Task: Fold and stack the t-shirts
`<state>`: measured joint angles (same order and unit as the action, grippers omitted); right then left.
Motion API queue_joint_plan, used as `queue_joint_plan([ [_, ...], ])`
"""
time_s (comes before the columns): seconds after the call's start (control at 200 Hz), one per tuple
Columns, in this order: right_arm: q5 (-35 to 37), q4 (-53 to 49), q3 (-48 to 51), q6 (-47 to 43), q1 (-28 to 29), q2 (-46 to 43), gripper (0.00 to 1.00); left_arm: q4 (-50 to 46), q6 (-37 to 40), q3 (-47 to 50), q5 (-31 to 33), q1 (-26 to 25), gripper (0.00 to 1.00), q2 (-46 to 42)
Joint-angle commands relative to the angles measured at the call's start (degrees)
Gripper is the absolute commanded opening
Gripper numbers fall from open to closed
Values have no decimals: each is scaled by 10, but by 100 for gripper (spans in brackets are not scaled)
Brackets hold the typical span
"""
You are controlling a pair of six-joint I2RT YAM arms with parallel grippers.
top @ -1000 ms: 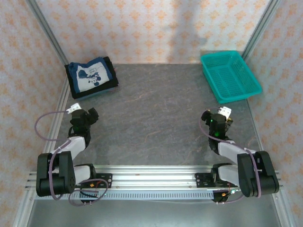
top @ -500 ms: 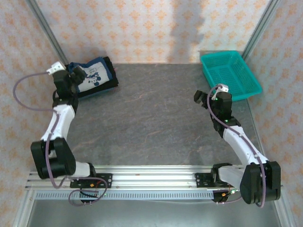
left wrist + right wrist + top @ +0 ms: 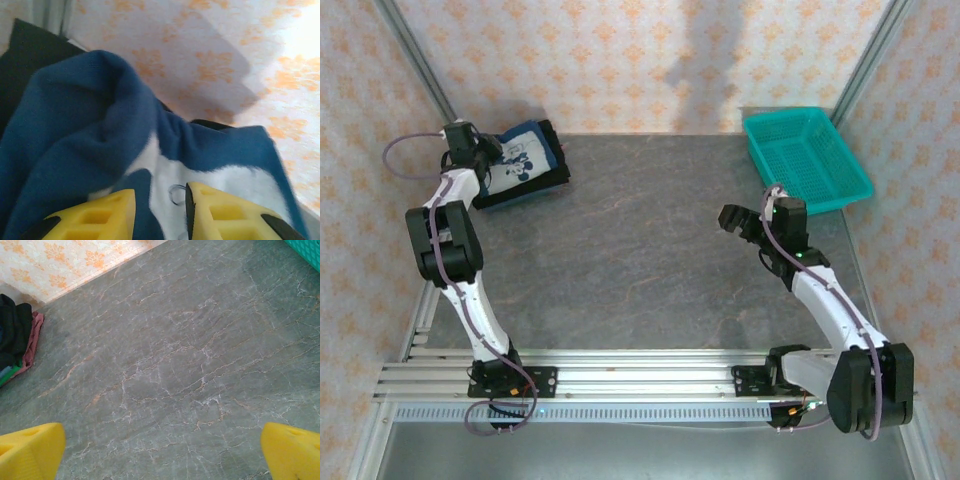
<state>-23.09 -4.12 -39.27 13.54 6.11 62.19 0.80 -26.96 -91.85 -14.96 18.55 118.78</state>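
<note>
Since a second ago, both arms have unfolded from beside their bases. Left: the left arm reaches to the far-left corner of the table (image 3: 640, 260). There the left gripper (image 3: 160, 210) sits over the folded navy t-shirt (image 3: 520, 160), which lies on the black t-shirt (image 3: 552, 140). Its fingers (image 3: 220, 210) stand narrow, with the white cartoon-mouse print (image 3: 235, 185) in the gap; a pinch cannot be confirmed. No lettering is legible. Right: the right gripper (image 3: 160, 455) is spread wide over bare table, near the teal basket (image 3: 807, 160).
</note>
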Motion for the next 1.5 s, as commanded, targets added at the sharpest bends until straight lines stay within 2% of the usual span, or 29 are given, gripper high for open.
queue_joint_plan([
  [0.0, -10, -14, 2, 8, 4, -19, 99, -44, 14, -55, 87, 11, 31, 20],
  [0.125, -9, -23, 1, 8, 3, -32, 99, -129, 14, -126, 160, 14, 31, 68],
  [0.24, -11, -30, 1, 5, 3, -41, 99, -134, 5, -137, 156, 20, 31, 75],
  [0.34, -9, -34, -3, 4, 3, -42, 99, -156, -8, -142, 180, 23, 32, 82],
  [0.43, -13, -33, -7, 8, 4, -46, 99, -152, -21, -135, 154, 32, 33, 88],
  [0.525, -15, -40, -11, 7, 4, -55, 99, -166, -28, -129, 171, 37, 34, 82],
  [0.65, -21, -58, -19, 3, 4, -73, 99, -172, -54, -133, 173, 48, 42, 60],
  [0.756, -20, -70, -21, 1, 4, -90, 99, -178, -55, -146, 145, 54, 53, 25],
  [0.821, -19, -78, -19, 1, 4, -99, 99, -174, -57, -128, 121, 54, 56, -17],
  [0.876, -12, -86, -15, 1, 4, -108, 99, -155, -55, -82, 94, 52, 59, -73],
  [0.976, 1, -90, 2, -5, 4, -127, 99, -75, -40, 72, 66, 33, 64, -218],
  [1.171, 49, -45, 64, 4, 1, -150, 99, -30, 59, 338, 144, -54, 74, -459],
  [1.291, 106, -6, 97, -3, -1, -137, 99, -5, 63, 465, 180, -89, 75, -541],
  [1.386, 157, 39, 126, -17, -2, -122, 99, 76, 61, 573, 191, -99, 77, -592],
  [1.496, 217, 76, 151, -21, -10, -118, 100, 97, 96, 632, 207, -105, 78, -618],
])
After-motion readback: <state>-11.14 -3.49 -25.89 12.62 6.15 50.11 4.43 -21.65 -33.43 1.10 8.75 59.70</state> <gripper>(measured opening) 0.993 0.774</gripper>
